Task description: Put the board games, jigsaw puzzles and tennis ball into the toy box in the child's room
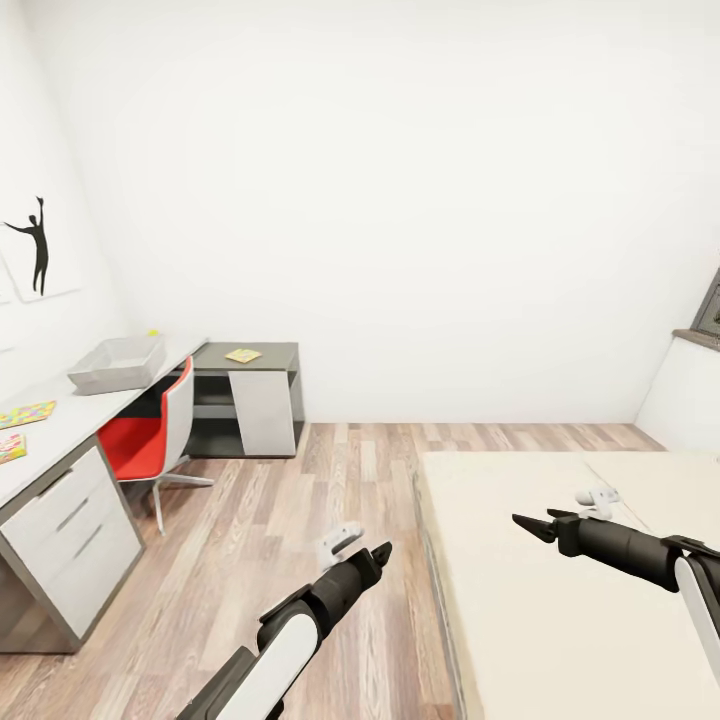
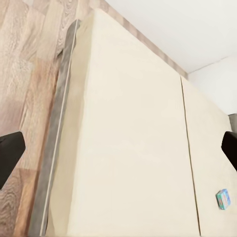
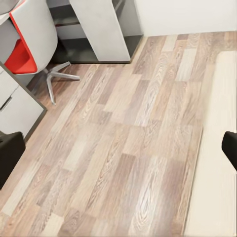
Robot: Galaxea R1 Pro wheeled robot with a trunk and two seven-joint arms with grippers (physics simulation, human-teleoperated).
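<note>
Board game (image 2: 223, 198) tiny on bed (image 2: 133, 148); toy box (image 1: 118, 363) contents hidden.

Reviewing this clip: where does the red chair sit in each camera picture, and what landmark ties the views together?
Head view: red chair at left, tucked against the desk.
Right wrist view: red chair in the corner beside the desk's drawers.
Left wrist view: not in it.
Shared landmark: the bed, whose edge meets the wood floor in all three.

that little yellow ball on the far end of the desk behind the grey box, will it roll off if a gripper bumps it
Probably yes. The tennis ball looks round and sits on the flat desk, so a nudge would likely send it rolling. The toy box beside it might stop it on that side. It appears small, so likely light.
</note>
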